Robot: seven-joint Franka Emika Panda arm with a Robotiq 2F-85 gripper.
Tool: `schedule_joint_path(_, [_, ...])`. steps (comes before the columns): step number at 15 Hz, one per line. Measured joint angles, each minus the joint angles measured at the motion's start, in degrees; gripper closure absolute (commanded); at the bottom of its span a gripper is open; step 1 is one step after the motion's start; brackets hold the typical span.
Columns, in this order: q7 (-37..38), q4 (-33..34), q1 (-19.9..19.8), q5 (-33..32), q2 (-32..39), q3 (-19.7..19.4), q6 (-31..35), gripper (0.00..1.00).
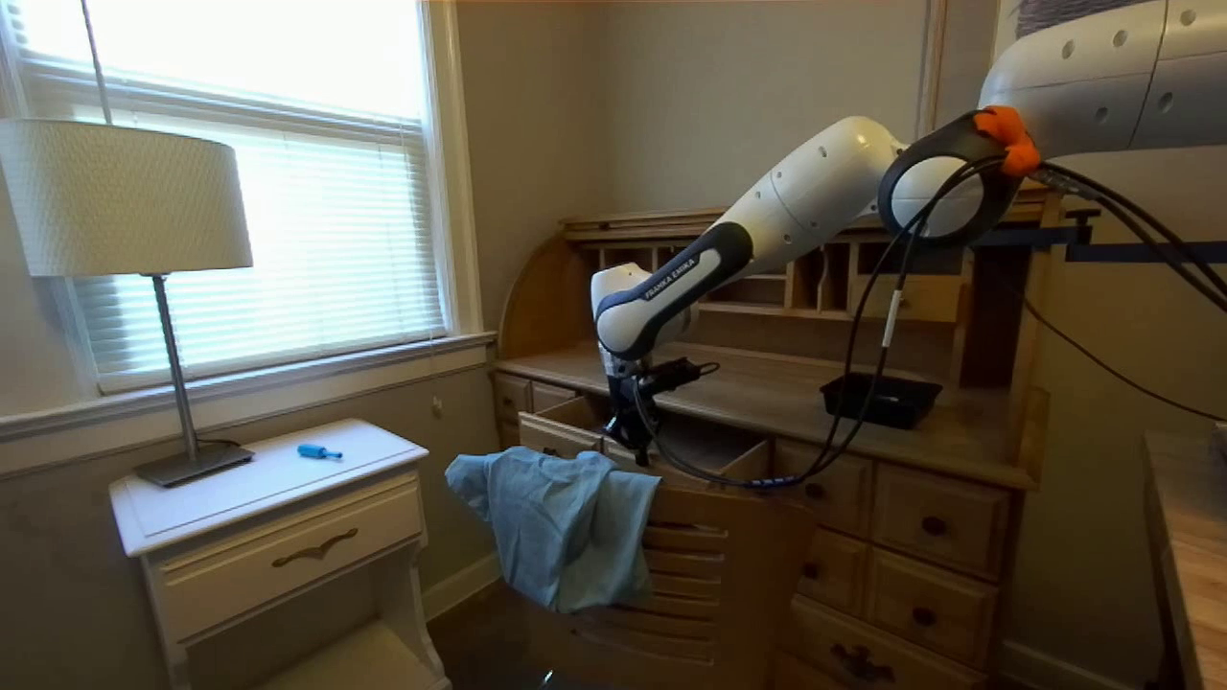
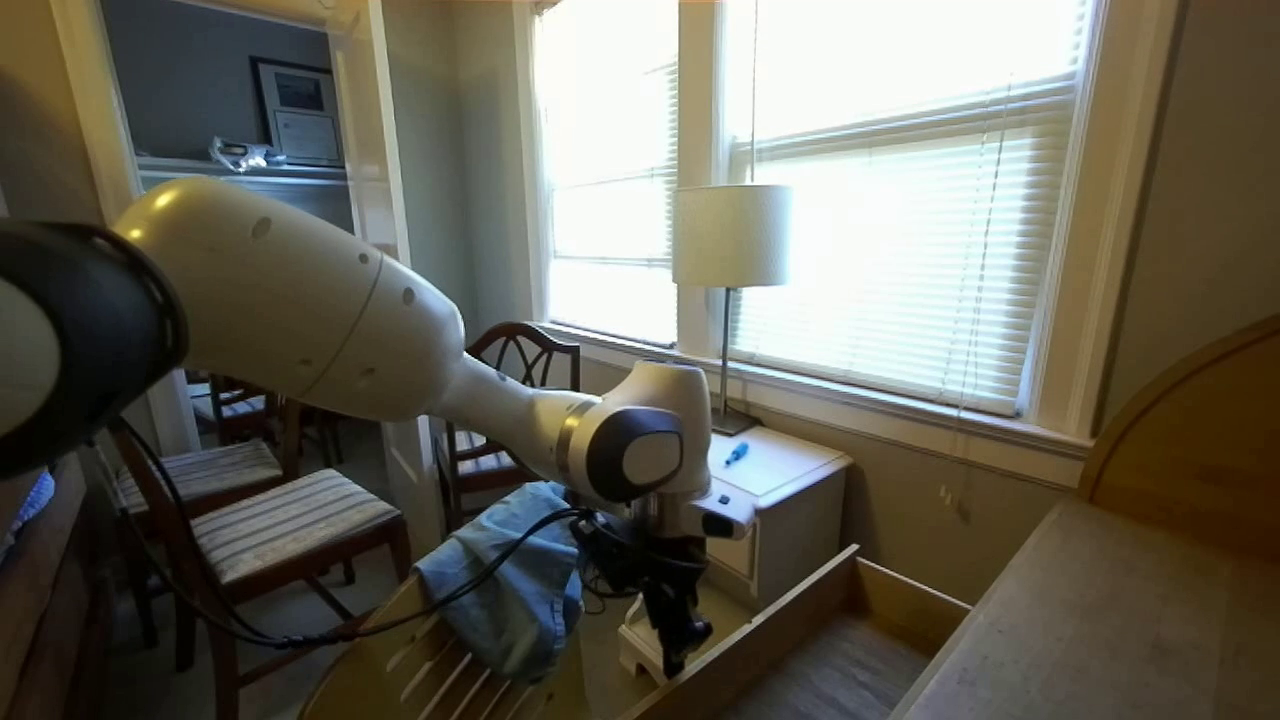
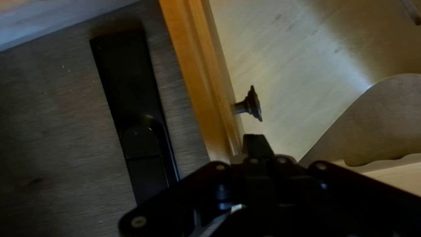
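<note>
In an exterior view, the pincer is closed, tips together, at the front of a pulled-out drawer, near a blue cloth. In an exterior view, it points downward, a white nightstand beyond. In the wrist view, it sits near the drawer's knob; a long black object lies inside.

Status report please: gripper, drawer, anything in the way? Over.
Gripper shut, empty, near open drawer. Black object inside. Possible obstacle: blue cloth over chair back.
</note>
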Motion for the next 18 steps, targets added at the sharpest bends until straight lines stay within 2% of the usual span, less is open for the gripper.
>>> schedule_joint_path(5, [6.6, 0.6, 2.7, -3.5, -0.2, -2.9, -4.7, 1.00])
schedule_joint_path(9, [5.3, 0.6, 2.7, -4.4, -0.2, -2.5, -4.4, 1.00])
schedule_joint_path(11, [3.0, 0.6, 2.2, -4.4, -0.2, -1.8, -0.9, 1.00])
schedule_joint_path(13, [0.1, 0.6, 1.2, -4.4, -0.2, 0.1, 5.5, 1.00])
schedule_joint_path(18, [-8.2, 0.3, -2.0, -2.6, -0.1, 7.8, 18.1, 0.99])
